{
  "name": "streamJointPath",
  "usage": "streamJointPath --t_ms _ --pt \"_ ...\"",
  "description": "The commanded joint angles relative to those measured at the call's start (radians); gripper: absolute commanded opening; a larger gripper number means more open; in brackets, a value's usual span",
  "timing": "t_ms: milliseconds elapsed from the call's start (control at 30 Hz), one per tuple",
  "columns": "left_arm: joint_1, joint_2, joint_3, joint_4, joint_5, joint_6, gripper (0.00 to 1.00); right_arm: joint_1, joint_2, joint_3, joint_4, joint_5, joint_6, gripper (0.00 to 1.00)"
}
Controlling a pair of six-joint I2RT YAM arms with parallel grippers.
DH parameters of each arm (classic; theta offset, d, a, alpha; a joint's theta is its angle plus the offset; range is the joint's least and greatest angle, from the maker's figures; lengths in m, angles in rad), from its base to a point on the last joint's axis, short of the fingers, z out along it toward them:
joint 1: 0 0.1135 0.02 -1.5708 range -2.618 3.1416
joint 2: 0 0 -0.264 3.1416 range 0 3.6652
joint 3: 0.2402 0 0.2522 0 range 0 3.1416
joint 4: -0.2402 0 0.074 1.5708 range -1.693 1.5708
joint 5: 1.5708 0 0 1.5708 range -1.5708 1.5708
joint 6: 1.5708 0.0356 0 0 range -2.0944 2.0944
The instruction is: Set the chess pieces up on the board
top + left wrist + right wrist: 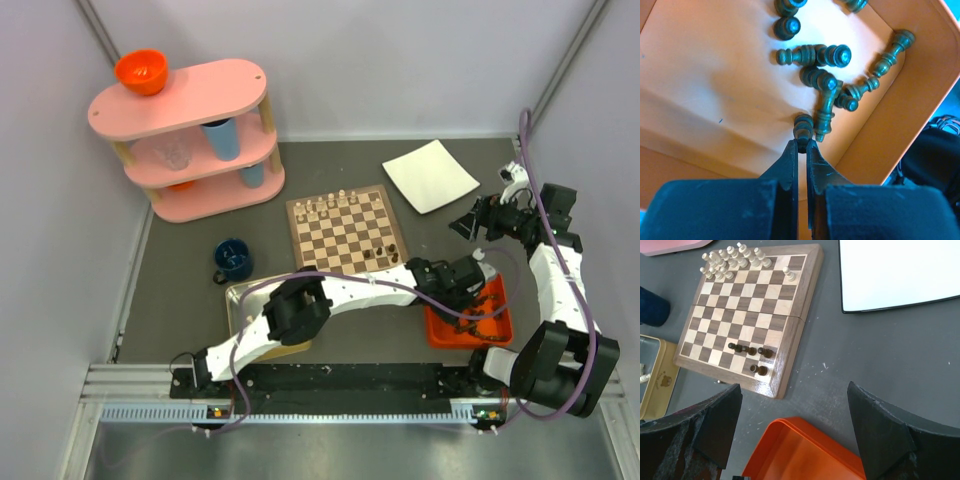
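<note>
1. The left gripper (803,145) fills the foreground of its wrist view. Its two dark fingers (789,165) are drawn nearly together and clamp a dark chessman (803,125) at their very tips.
2. That chessman is small and round-headed, pawn-like. Its head points away from the fingers, so its long axis seems to run roughly in line with them, though I cannot tell this for sure.
3. It sits low in the orange tray (715,90), and another fallen piece touches or nearly touches its right side.
4. The other loose dark pieces (827,82) lie beyond it in a heap towards the tray's far corner, mostly on their sides.
5. The coming move turns on where the chessboard (345,235) lies. From above, it is to the left of the tray and farther from the arm bases, so the carry goes back across that way.
6. A few dark men (752,351) already stand at the board corner nearest the tray, and the cream set (732,260) crowds the far edge.
7. The right gripper (793,386) hangs over the grey surface (850,355) between tray and white plate, its fingers wide apart and holding nothing. It is near the board, but the left one has the piece.
</note>
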Motion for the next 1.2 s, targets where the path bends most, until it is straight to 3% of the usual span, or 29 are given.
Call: streamJointPath --t_ms 0,400,767,900,1167 --pt "-0.007 -0.139 -0.070 0.072 -0.012 -0.001 0.00 -0.013 -0.004 0.037 0.008 -0.003 -0.005 0.85" --pt "-0.007 -0.371 -0.275 0.186 -0.004 -0.006 0.00 -0.015 -0.002 0.037 0.008 0.015 -0.011 0.86" --pt "0.007 -0.538 -0.470 0.193 -0.101 0.002 0.00 -0.015 -0.007 0.035 0.007 0.019 -0.013 0.85" --pt "0.036 -0.598 -0.527 0.158 -0.216 0.011 0.00 -0.015 -0.008 0.034 0.008 0.017 -0.014 0.85" --pt "0.168 -0.649 -0.611 0.100 -0.285 0.069 0.00 -0.015 -0.012 0.034 0.007 0.017 -0.016 0.86"
